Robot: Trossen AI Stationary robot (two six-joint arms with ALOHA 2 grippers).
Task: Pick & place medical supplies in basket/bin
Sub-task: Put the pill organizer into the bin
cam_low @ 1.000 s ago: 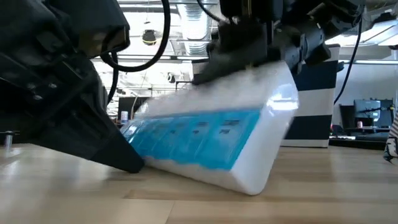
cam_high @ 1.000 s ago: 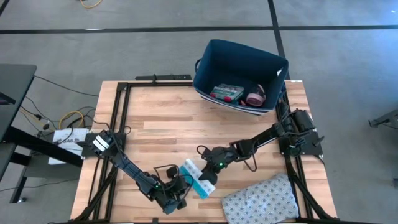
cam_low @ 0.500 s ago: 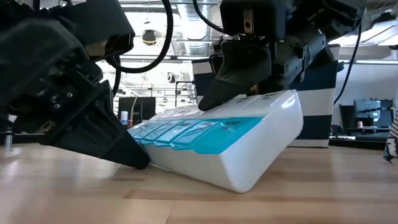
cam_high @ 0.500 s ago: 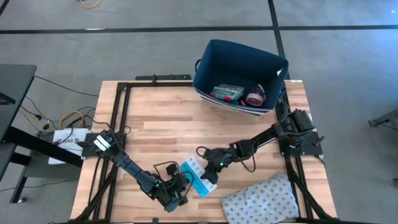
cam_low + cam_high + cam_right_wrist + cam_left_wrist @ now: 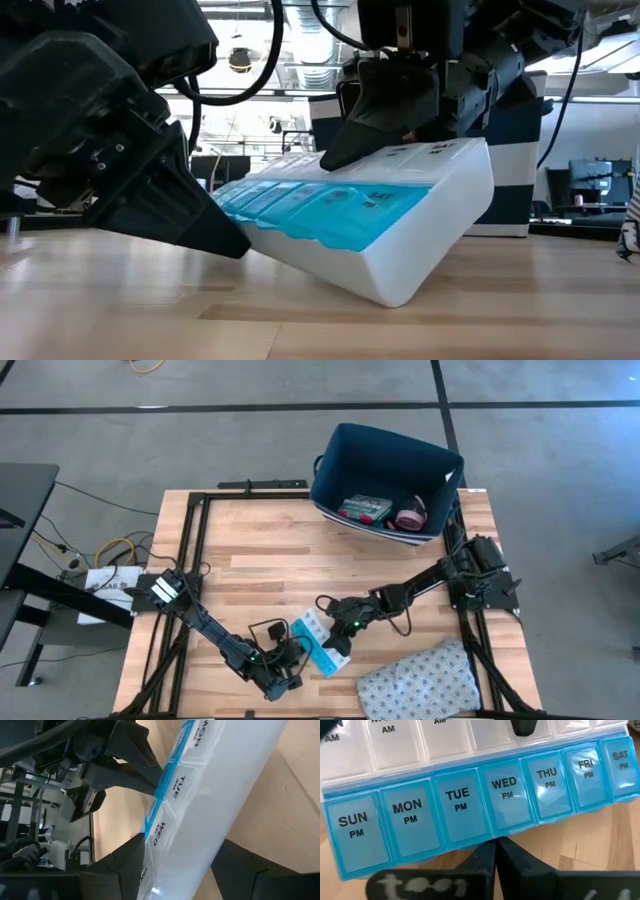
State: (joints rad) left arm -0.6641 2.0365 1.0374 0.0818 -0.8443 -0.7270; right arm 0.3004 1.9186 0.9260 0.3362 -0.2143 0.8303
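The light-blue pill organiser sits tilted near the table's near edge, between both grippers. My left gripper is shut, and its tips are at the organiser's blue PM edge. My right gripper is half open around the organiser, with a finger on either side. The navy bin stands at the far right. Inside it lie the green-red flat box and the pink roll. My left gripper has its shut fingertips wedged under the organiser's blue PM edge, about between TUE and WED. It comes slanting down from the table's left, and that edge rests raised on the tips. My right gripper pinches the organiser through its thickness, slanting down from the right. One finger lies on the white AM lids; the other finger is on the opposite side, hidden in the low view. The organiser is tilted, its lower long edge on the table.
A grey patterned cloth lies at the near right corner, just right of the grippers. The wooden tabletop stretches bare between the grippers and the bin. Black frame rails run along the table's edges.
The pill organiser has tipped back, so its blue lids face more upward than a second ago. Its lower long edge has stayed on the table. My left gripper has slid a little toward the organiser, and its tips have risen under the blue edge.
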